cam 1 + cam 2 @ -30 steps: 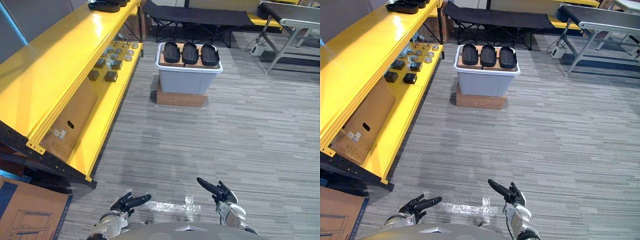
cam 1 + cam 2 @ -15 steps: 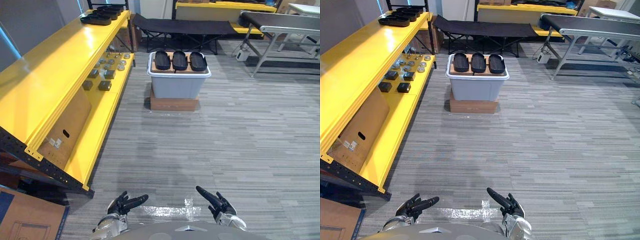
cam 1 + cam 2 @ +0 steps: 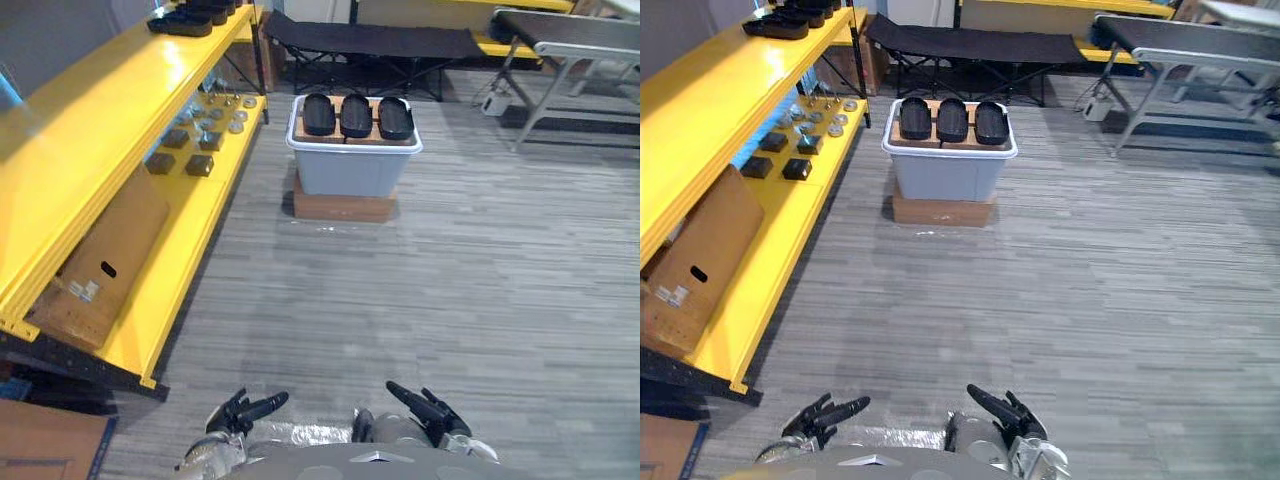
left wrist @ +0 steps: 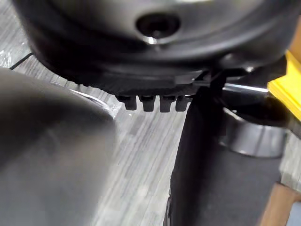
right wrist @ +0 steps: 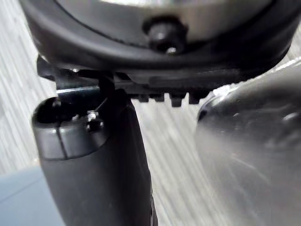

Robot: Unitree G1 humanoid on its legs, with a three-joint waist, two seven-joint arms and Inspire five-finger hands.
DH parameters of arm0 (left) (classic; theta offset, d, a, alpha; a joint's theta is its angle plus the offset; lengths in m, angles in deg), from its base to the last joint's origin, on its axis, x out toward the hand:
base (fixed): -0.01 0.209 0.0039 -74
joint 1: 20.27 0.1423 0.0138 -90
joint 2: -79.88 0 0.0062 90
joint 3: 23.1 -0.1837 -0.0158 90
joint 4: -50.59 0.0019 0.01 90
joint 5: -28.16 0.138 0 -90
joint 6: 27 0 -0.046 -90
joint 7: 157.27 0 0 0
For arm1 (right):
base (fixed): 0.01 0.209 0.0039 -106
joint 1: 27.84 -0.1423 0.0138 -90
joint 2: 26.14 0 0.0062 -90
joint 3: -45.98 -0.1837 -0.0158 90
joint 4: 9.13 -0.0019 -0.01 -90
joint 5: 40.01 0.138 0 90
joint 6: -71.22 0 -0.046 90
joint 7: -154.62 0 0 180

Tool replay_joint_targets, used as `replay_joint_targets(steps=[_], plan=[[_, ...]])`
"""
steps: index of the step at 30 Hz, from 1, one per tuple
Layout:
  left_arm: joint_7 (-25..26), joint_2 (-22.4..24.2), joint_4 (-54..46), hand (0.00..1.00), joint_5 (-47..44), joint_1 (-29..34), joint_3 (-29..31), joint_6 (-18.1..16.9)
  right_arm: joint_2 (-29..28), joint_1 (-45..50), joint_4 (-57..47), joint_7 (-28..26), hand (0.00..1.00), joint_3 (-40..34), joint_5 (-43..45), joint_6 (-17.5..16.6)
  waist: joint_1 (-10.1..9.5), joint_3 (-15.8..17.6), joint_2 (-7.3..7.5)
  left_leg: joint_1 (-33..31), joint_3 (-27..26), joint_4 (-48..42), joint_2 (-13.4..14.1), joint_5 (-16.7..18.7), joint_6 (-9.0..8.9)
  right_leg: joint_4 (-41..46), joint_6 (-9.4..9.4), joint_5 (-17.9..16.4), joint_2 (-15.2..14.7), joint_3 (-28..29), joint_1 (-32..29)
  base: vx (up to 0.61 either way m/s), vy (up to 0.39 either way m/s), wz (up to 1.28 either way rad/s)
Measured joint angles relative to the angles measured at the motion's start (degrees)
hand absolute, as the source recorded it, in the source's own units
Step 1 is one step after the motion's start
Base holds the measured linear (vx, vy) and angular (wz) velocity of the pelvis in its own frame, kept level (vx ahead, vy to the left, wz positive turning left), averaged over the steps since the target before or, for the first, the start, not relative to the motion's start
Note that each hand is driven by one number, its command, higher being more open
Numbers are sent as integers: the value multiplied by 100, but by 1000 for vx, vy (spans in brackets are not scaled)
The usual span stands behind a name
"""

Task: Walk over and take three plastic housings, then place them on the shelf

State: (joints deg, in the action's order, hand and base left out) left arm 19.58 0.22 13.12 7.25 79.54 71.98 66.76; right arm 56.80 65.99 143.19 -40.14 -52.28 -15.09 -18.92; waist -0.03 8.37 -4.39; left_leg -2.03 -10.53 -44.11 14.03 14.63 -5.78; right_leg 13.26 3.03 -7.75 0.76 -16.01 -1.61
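Both spread and empty, left robot hand [image 3: 240,412] and right robot hand [image 3: 425,408]; plastic housings [image 3: 355,115] sit well ahead atop the bin [image 3: 355,172], lengthwise away.

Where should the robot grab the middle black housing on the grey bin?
Probably its near rounded end, coming from above and from the robot's side. The middle housing lies flat atop the grey bin, long axis pointing away, with the left housing and right housing close beside it, leaving little room along its sides.

Black housings [image 3: 360,115], grey bin [image 3: 352,168] – yellow shelf [image 3: 90,140], grey-striped floor [image 3: 480,270]
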Motion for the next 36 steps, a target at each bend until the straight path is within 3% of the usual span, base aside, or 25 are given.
replay_joint_targets(steps=[1,2,3,4,7,8,10,11,12,13,14,15,16,17,18,20,21,22,23,24,26,28,30,34,36], plan=[[23,39,43,100,36,41,50,-4,9,-13,-1,-14,100,-17,7,23,9,63,-6,-272,78,-594,117,-169,-8,-180,101,46,97,21,206,591,-214,-24],[33,126,170,100,-36,94,196,4,38,-35,6,-9,100,-28,-53,18,-2,73,-98,-623,274,-1254,74,-95,-192,-347,119,49,198,77,564,508,-138,-23],[46,199,166,100,-144,148,319,-12,48,-26,62,4,100,-27,-171,-7,-65,69,-104,-752,282,-1257,-82,-44,-242,-369,135,48,196,139,751,536,-128,-50],[56,231,150,100,-149,135,400,-2,56,-40,129,7,100,-23,-235,-15,-204,72,-76,-799,203,-809,-318,72,-182,-387,173,96,147,278,891,297,-47,-60],[29,232,167,100,-172,158,670,-26,-29,-169,157,31,100,-24,-273,-59,-329,117,136,-940,-12,883,-794,99,9,-649,169,96,-27,596,1159,419,-5,-70],[-2,243,187,100,-185,154,844,-67,-108,-268,150,71,100,-26,-298,-72,-327,186,230,-1095,-1,1776,-940,-165,123,-768,140,110,-123,684,1243,406,33,-38],[-23,269,182,100,-193,152,974,-249,-161,-269,122,157,100,-28,-398,-89,-358,313,318,-1257,20,2903,-1047,-806,127,-871,-1,60,-248,660,1442,392,99,-8],[-9,326,197,100,-193,151,1026,-379,-168,-194,114,209,100,-19,-431,-123,-427,347,300,-1333,5,3455,-1034,-1204,53,-873,-208,-65,-280,608,1613,476,198,16],[19,410,219,100,-210,149,1069,-433,-170,-109,97,272,100,-20,-419,-168,-483,383,226,-1346,-24,3762,-976,-1415,71,-872,-448,-229,-270,532,1861,409,204,20],[29,437,249,100,-220,148,1083,-459,-167,-60,86,293,100,-20,-402,-188,-501,389,177,-1332,-53,3849,-918,-1432,92,-869,-519,-320,-255,508,1973,420,275,21],[35,410,383,100,-222,117,1108,-494,-160,-11,98,336,100,-26,-347,-193,-554,382,191,-1314,-184,3760,-937,-1925,279,-836,-584,-533,-319,508,2221,509,350,24],[31,341,450,100,-203,37,1088,-506,-238,-30,104,387,100,-23,-249,-193,-562,405,310,-1195,-258,3736,-1184,-2199,443,-560,-616,-555,-536,509,2258,423,298,20],[33,325,460,100,-173,17,1081,-504,-246,-51,101,397,100,-23,-231,-194,-558,417,341,-1158,-257,3761,-1245,-2201,449,-391,-610,-551,-598,522,2198,415,293,23],[38,228,557,100,-80,-40,1049,-498,-267,-95,97,406,100,-25,-203,-219,-544,394,421,-1058,-256,3883,-1449,-2177,554,543,-633,-534,-888,592,1764,341,246,19],[46,169,663,100,-16,-42,1049,-500,-298,-122,131,407,100,-28,-206,-284,-527,415,542,-836,-352,4050,-1671,-2086,788,1796,-875,-403,-1172,713,1262,416,292,17],[135,51,794,100,55,-37,1042,-502,-333,-214,154,449,100,-81,-211,-465,-492,494,717,-346,-429,4218,-1984,-1904,1026,3738,-1359,-111,-1711,777,522,408,252,6],[206,14,834,100,106,8,946,-520,-313,-247,130,498,100,-107,-219,-573,-459,514,718,-46,-404,4248,-2080,-1750,1024,4354,-1115,-294,-1924,578,216,398,238,2],[214,7,822,100,104,36,868,-540,-308,-251,100,520,100,-120,-222,-601,-457,517,687,92,-403,4252,-2088,-1658,1025,4433,-1005,-365,-1970,480,96,393,219,0],[214,9,818,100,99,46,799,-611,-309,-249,95,547,100,-122,-222,-652,-439,514,620,246,-391,4250,-2084,-1533,1025,4327,-911,-499,-1963,335,-82,448,200,2],[210,-6,726,100,74,0,670,-647,-305,-257,60,613,100,-109,-222,-711,-416,443,563,373,-367,4213,-2034,-1366,1051,3591,-963,-808,-1869,20,-333,444,171,3],[193,-46,518,100,27,-81,519,-639,-304,-308,48,680,100,-56,-208,-709,-429,458,510,431,-324,4059,-1936,-1177,1033,2232,-954,-824,-1582,-125,-504,334,80,8],[141,-55,366,100,-170,-307,360,-622,-321,-321,28,705,100,-41,-204,-693,-393,463,491,438,-150,3893,-1907,-992,1039,1164,-1097,-679,-1389,-22,-731,316,27,37],[65,0,165,100,-451,-501,259,-624,-350,-344,-27,810,100,-35,-225,-649,-310,458,489,521,134,3616,-1907,-719,1038,395,-1002,-114,-1271,239,-785,348,-12,69],[23,205,84,100,-791,-437,251,-594,-423,-307,49,895,100,-159,-227,-608,-314,315,475,773,400,3515,-1885,-375,945,159,-911,156,-1146,201,-706,326,-87,40],[88,296,88,100,-927,-297,258,-595,-438,-269,95,884,100,-231,-285,-575,-315,199,406,720,471,3179,-1743,-60,561,125,-880,156,-911,110,-620,377,-171,23]])
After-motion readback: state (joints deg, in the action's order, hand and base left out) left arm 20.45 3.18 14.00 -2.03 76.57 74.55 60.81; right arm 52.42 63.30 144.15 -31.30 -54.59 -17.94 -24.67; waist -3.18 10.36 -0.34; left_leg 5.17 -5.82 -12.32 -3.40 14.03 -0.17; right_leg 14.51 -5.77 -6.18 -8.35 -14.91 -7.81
